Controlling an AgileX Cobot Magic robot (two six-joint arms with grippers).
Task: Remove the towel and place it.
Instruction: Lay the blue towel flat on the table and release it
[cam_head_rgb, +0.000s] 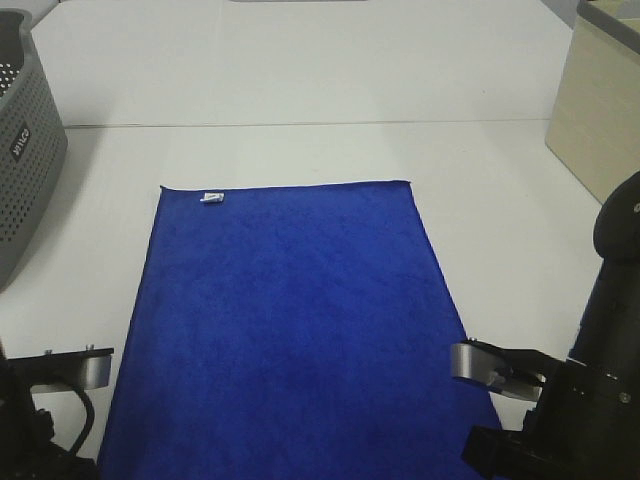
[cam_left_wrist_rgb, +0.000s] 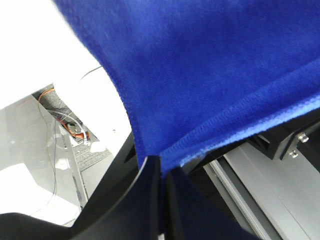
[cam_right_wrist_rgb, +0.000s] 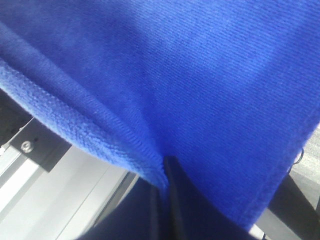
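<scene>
Left gripper jaws together, clamped on towel corner at hem; right gripper likewise pinching other near corner.

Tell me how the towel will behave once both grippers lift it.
Probably floppy: the towel bends sharply where the left gripper and right gripper pinch its hem, so it should sag between them. Likely light, since it lies thin and flat on the table. Its fuzzy pile suggests it won't slip from the jaws easily.
</scene>
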